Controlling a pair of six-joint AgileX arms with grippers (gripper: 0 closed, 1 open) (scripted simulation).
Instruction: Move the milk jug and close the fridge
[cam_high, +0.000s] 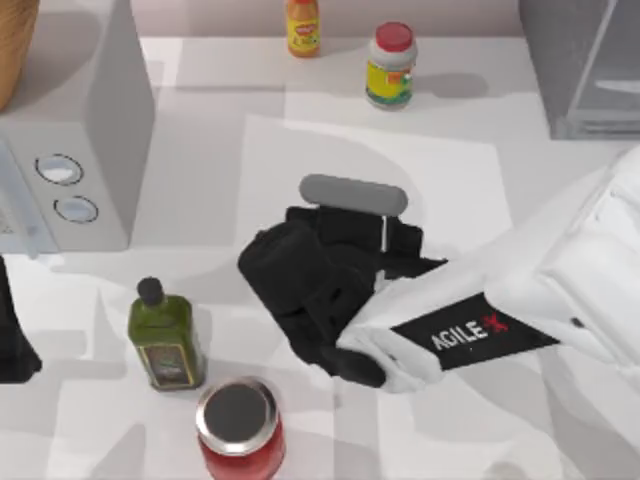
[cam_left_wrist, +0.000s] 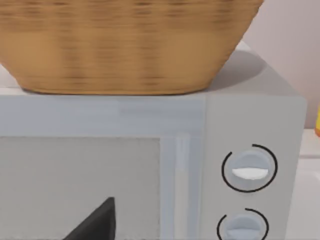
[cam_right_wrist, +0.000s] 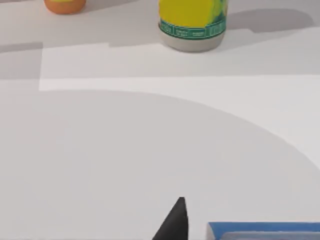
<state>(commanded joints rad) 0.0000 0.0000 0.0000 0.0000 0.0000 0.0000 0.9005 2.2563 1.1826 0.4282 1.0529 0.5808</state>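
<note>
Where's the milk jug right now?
In the right wrist view, the milk jug's blue top shows beside a finger of the right gripper, which hangs over the table's middle in the top view.

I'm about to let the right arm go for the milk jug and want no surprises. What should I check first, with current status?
1. Right gripper over the table's middle, above the milk jug: ok; the jug's blue top edge shows beside a fingertip in the right wrist view.
2. Fingers around the jug: cannot tell.
3. Fridge at the far right corner, door shut: cannot tell.
4. Yellow-labelled jar and orange bottle well beyond the gripper: ok.
5. Left arm parked at the table's left edge, facing the white appliance: ok.
</note>
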